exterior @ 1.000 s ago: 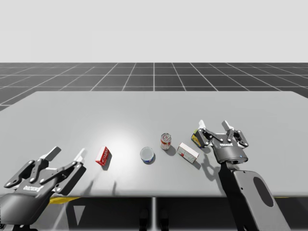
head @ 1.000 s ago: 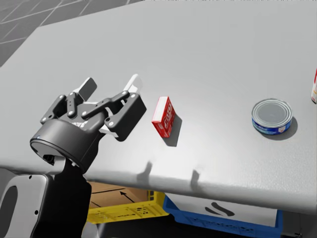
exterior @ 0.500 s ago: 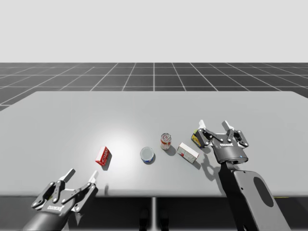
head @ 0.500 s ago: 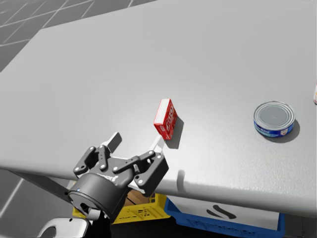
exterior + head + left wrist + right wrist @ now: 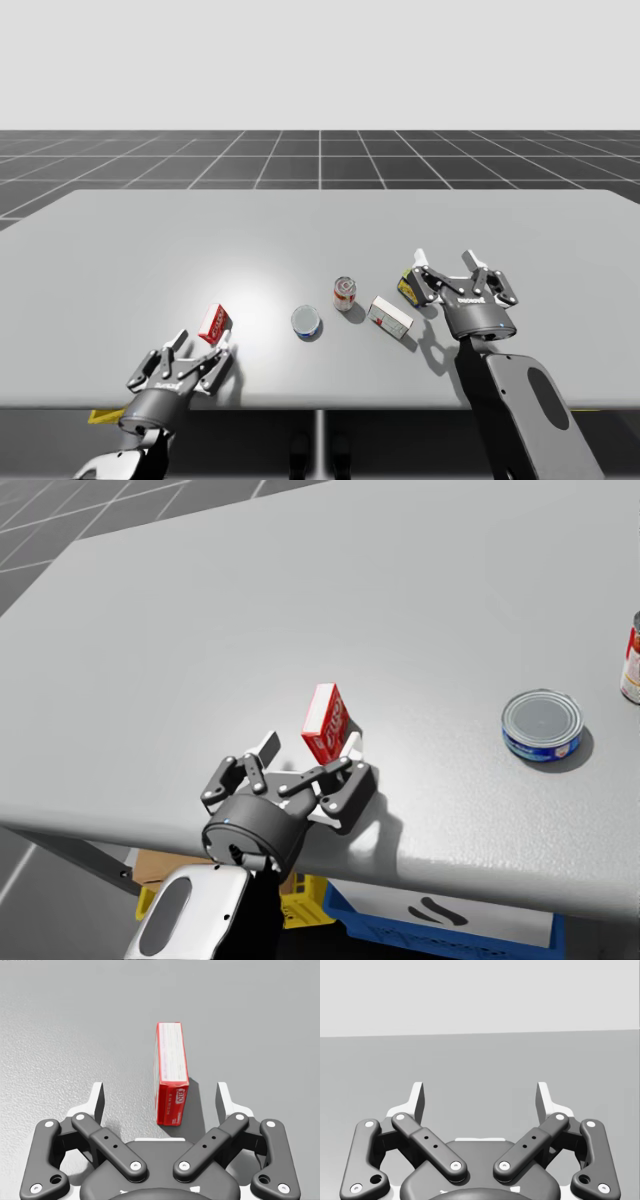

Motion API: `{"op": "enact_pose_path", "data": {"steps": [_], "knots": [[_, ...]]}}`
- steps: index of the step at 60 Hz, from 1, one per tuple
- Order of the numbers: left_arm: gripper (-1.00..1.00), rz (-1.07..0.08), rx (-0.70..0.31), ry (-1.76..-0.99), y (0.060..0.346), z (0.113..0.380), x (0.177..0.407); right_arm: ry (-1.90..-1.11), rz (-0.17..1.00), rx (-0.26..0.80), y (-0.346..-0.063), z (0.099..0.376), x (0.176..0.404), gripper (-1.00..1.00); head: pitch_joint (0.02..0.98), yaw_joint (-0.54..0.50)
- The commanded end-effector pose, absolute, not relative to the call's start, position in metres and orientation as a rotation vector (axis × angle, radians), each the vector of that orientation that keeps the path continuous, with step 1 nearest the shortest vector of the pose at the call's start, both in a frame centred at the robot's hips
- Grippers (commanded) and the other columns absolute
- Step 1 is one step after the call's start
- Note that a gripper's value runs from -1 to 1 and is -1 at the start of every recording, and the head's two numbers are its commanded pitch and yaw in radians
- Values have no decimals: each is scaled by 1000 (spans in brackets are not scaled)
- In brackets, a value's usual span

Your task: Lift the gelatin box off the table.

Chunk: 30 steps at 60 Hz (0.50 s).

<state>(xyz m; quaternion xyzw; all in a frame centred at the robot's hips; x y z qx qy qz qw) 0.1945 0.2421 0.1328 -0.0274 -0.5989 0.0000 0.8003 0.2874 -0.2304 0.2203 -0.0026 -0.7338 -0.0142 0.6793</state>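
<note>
Left gripper (image 5: pixel 160 1096): released, jaws spread wide, both fingers (image 5: pixel 96 1102) clear of the load. It sits low over the table (image 5: pixel 60 1020) and is lined up with the gelatin box (image 5: pixel 170 1065), so that the near end of the box lies between the open fingers with a gap on each side. This alignment appears intended to let the fingers close on the two broad faces. The box stands on a long narrow edge near the front of the table. It rests on the surface and is not yet lifted.

Right gripper (image 5: pixel 480 1096): released, holding nothing, positioned over the table well apart from the box, presumably to keep the work area free.

Materials: the box is a thin red rectangular carton, flat-faced and sharp-edged, with a pale printed panel on its upper edge. It is probably light and liable to tip under uneven pressure. The table surface is matt grey and finely grained. The fingers are white pads on dark jointed linkages.
</note>
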Motion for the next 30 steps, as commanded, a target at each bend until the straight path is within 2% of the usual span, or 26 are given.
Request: {"op": "enact_pose_path", "data": {"steps": [1, 11, 12, 13, 14, 15, 19, 24, 30], "knots": [[-1000, 15, -34, -1286, 241, 127, 217, -1650, -31, -10, -231, 221, 287, -1000, 917, 423], [-970, 16, -18, -1287, 239, 122, 223, -1656, -26, -25, -231, 220, 288, -1000, 910, 414], [-806, 16, -19, -1286, 239, 122, 222, -1656, -27, -25, -231, 220, 288, -1000, 909, 413], [-257, 17, -18, -1287, 238, 121, 222, -1657, -27, -25, -231, 221, 288, -1000, 907, 412], [706, 17, -29, -1283, 238, 120, 221, -1657, -28, -26, -231, 221, 288, -1000, 905, 412], [920, 16, -28, -1282, 238, 120, 221, -1657, -28, -26, -231, 221, 288, -1000, 904, 411], [979, 11, -27, -1281, 237, 118, 219, -1657, -28, -26, -232, 221, 288, -1000, 896, 412], [956, 0, -31, -1278, 236, 116, 218, -1658, -29, -26, -232, 220, 288, -1000, 866, 414], [944, -7, -32, -1277, 235, 115, 218, -1659, -32, -30, -232, 220, 288, -1000, 767, 425]]}}
